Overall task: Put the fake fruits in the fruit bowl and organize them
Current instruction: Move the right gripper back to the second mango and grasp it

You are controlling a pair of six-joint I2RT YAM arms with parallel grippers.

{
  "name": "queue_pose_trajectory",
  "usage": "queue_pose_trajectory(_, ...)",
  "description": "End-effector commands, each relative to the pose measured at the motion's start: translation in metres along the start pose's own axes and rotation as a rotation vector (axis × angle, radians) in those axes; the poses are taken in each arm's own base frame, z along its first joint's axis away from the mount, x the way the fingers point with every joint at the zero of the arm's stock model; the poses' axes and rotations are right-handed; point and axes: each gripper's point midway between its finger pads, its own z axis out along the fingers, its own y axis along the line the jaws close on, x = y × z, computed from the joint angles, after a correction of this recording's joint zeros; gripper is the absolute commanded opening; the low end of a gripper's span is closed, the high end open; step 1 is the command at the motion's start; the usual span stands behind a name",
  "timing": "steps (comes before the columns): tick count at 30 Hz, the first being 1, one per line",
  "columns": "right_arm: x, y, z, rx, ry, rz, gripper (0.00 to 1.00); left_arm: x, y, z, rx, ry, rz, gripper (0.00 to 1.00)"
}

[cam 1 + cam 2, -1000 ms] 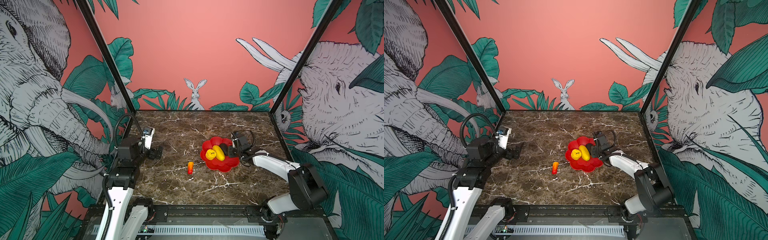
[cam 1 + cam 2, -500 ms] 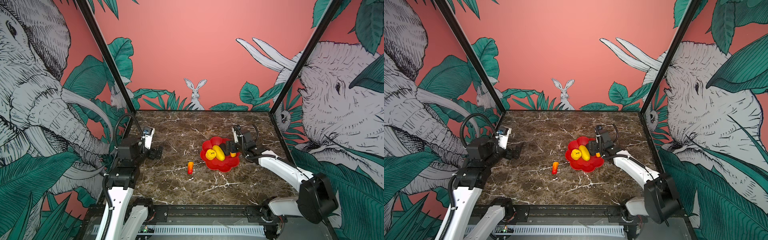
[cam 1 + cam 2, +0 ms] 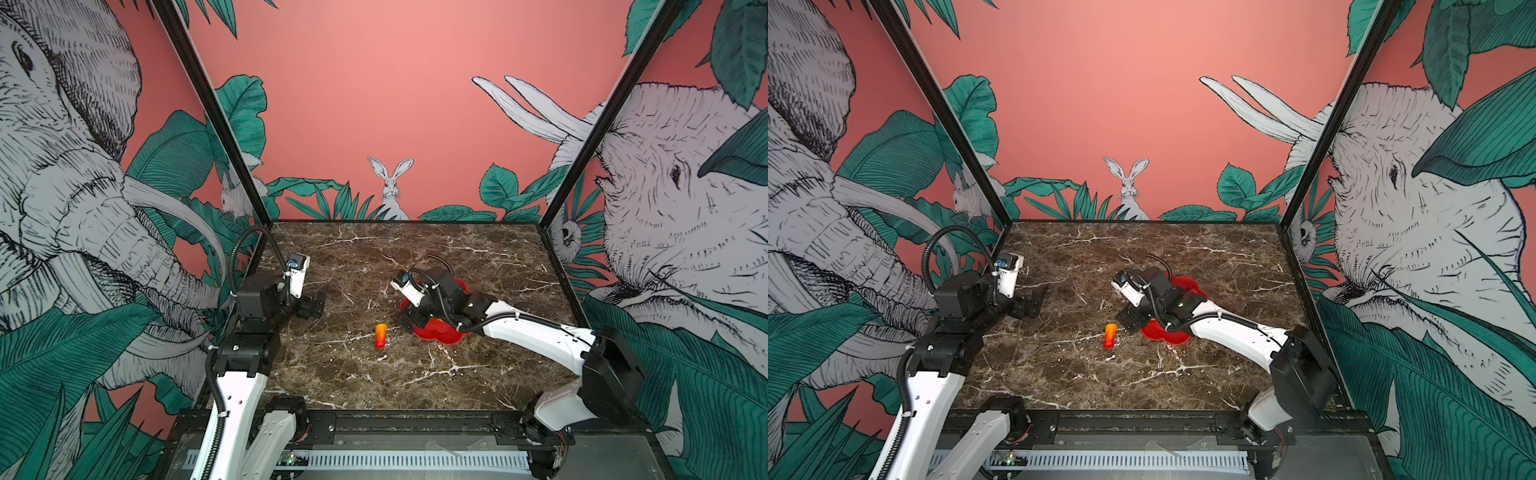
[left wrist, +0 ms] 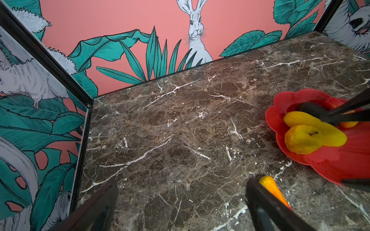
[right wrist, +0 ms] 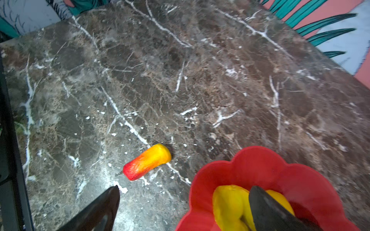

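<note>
Since the orange-red fruit at the bowl's nine o'clock looks light, hard, probably slick, pinch its middle; left gripper and right gripper gape wide, empty.

Bright, even, diffuse light fills both top views, leaving only faint soft shadows on the table. The right wrist view is blurred, most at the fruit bowl and the dark fingers of the right end effector; the left wrist view is sharper.
</note>
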Motion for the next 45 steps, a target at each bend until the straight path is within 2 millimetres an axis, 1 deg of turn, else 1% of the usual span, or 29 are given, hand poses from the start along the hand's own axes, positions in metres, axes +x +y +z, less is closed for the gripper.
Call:
queue_pose_trajectory(1,-0.008,0.020,0.012,-0.059,0.000,-0.014,1.00,0.003,-0.002,-0.001,0.010,0.005,0.014,1.00)
queue_pose_trajectory(2,-0.011,0.027,0.014,-0.063,-0.011,-0.015,0.99,0.002,-0.002,-0.001,0.008,0.001,0.015,1.00)
queue_pose_trajectory(3,-0.004,0.034,0.025,-0.075,0.009,-0.009,0.99,0.002,-0.001,-0.002,0.006,0.001,0.015,1.00)
queue_pose_trajectory(6,-0.001,0.048,0.039,-0.083,0.017,0.026,1.00,0.002,-0.002,-0.003,0.006,-0.004,0.017,1.00)
queue_pose_trajectory(10,0.011,0.055,0.057,-0.049,0.074,0.084,1.00,0.001,-0.002,-0.003,0.008,-0.007,0.017,1.00)
queue_pose_trajectory(14,0.027,0.052,0.071,-0.002,0.127,0.171,0.99,0.001,-0.002,-0.005,0.005,-0.009,0.017,1.00)
queue_pose_trajectory(16,0.032,0.050,0.075,0.010,0.136,0.200,0.99,0.001,-0.002,-0.006,0.004,-0.013,0.016,1.00)
queue_pose_trajectory(18,0.036,0.047,0.078,0.031,0.151,0.216,0.95,0.001,-0.002,-0.006,0.004,-0.013,0.016,1.00)
queue_pose_trajectory(21,0.040,0.045,0.083,0.046,0.171,0.224,0.84,0.001,-0.002,-0.006,0.005,-0.014,0.017,1.00)
queue_pose_trajectory(23,0.042,0.046,0.087,0.044,0.187,0.229,0.72,0.000,-0.003,-0.006,0.006,-0.016,0.017,1.00)
queue_pose_trajectory(25,0.046,0.047,0.093,0.036,0.208,0.234,0.67,0.001,-0.002,-0.007,0.003,-0.016,0.017,1.00)
queue_pose_trajectory(29,0.051,0.051,0.101,0.019,0.243,0.241,0.67,0.001,-0.002,-0.007,0.002,-0.017,0.017,1.00)
queue_pose_trajectory(37,0.059,0.053,0.111,0.016,0.293,0.251,0.66,0.001,-0.002,-0.007,0.000,-0.016,0.017,1.00)
queue_pose_trajectory(40,0.069,0.054,0.115,0.009,0.327,0.255,0.63,0.001,-0.002,-0.007,0.000,-0.016,0.020,1.00)
queue_pose_trajectory(41,0.057,0.054,0.116,0.004,0.303,0.255,0.61,0.001,-0.002,-0.007,-0.001,-0.016,0.019,1.00)
queue_pose_trajectory(45,0.058,0.056,0.119,-0.010,0.316,0.252,0.56,0.001,-0.001,-0.007,-0.002,-0.014,0.018,1.00)
